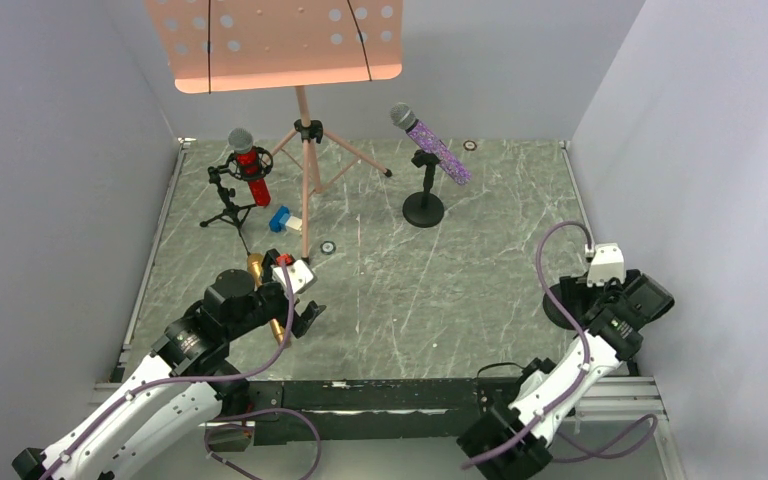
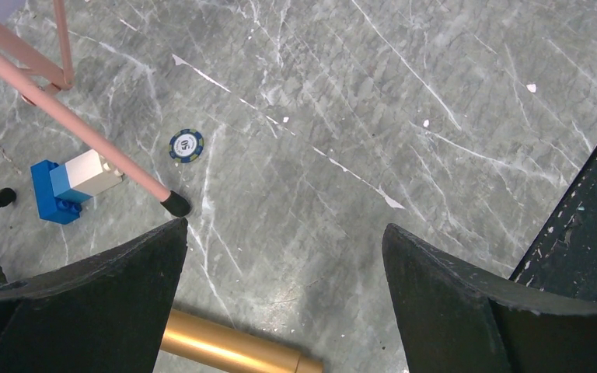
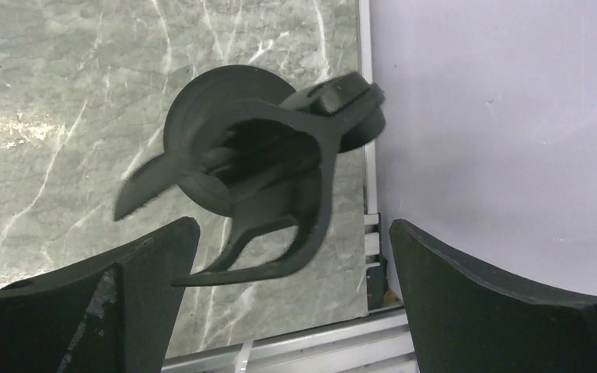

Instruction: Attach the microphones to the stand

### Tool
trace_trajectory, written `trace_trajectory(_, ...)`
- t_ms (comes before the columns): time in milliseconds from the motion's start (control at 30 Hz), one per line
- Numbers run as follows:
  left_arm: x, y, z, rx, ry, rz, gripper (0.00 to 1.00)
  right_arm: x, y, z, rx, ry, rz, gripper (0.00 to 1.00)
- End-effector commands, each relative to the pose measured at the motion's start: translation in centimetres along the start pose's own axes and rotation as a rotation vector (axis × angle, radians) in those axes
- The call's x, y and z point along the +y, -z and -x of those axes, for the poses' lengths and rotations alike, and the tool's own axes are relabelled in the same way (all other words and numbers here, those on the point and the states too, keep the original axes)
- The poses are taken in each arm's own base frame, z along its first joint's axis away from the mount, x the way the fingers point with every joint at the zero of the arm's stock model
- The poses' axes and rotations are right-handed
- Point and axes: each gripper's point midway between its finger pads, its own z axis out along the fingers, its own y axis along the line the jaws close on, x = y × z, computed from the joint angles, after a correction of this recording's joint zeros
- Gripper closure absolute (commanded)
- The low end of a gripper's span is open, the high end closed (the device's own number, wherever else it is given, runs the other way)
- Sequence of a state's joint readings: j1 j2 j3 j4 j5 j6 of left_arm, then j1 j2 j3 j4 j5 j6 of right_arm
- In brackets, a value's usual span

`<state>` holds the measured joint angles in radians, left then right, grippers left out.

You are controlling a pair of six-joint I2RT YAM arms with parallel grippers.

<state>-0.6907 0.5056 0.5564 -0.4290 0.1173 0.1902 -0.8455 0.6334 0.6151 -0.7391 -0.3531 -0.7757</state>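
Nearest you, at about 7 o'clock on the grey marbled desk, your left tool hangs spread wide with nothing in it. The all-gold stick microphone lies flat on the desk low between its black fingers, apparently untouched. The left wrist view shows that gap plainly, whereas from above the arm covers much of the gold body.

At 4 o'clock your right tool is equally wide and empty, poised over the black round-based stand close to the right wall. I judge it is placed to steady that stand for the gold microphone. Only the right wrist view shows the stand's spring clip vacant; in the top view the wrist hides it.

Further out, the left wrist picks up a blue-and-white block and a blue chip beside a pink music-stand leg.

Farthest, at 11 o'clock, the red microphone sits upright in a black tripod mount. At 1 o'clock the glittery purple microphone leans in a black disc-footed holder. Both look mounted already.
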Motion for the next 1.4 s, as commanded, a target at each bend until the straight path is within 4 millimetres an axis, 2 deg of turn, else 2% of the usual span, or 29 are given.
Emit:
trace_trajectory(0, 0.2, 0.3, 2.0, -0.062, -0.015, -0.001, 0.01, -0.1, -0.8, 1.9, -0.173, 0.073, 0.092, 0.01)
trace_trajectory(133, 0.1, 0.3, 2.0, -0.062, -0.016, -0.006, 0.01, 0.4, -1.3, 1.2, -0.219, 0.040, 0.193, 0.01)
trace_trajectory(300, -0.1, 0.1, 2.0, -0.054, -0.017, -0.018, 0.01, 2.6, -1.7, 1.3, -0.288, 0.030, 0.370, 0.01)
trace_trajectory(600, -0.1, 0.4, 2.3, -0.069, -0.016, -0.017, 0.01, 2.9, -4.2, 0.8, -0.391, 0.121, 0.391, 0.01)
trace_trajectory(667, -0.1, 0.4, 2.3, -0.070, -0.017, -0.019, 0.01, 3.0, -4.6, 0.8, -0.415, 0.138, 0.405, 0.05)
trace_trajectory(1100, -0.3, 0.5, 2.4, -0.073, -0.017, -0.030, 0.01, 3.0, -6.3, 1.0, -0.504, 0.176, 0.493, 0.42)
trace_trajectory(1300, -0.3, 0.7, 2.5, -0.081, -0.018, -0.026, 0.01, 2.8, -6.4, 1.1, -0.514, 0.204, 0.489, 0.80)
trace_trajectory(1367, -0.3, 0.7, 2.5, -0.080, -0.017, -0.025, 0.01, 2.9, -6.2, 1.3, -0.515, 0.206, 0.500, 0.88)
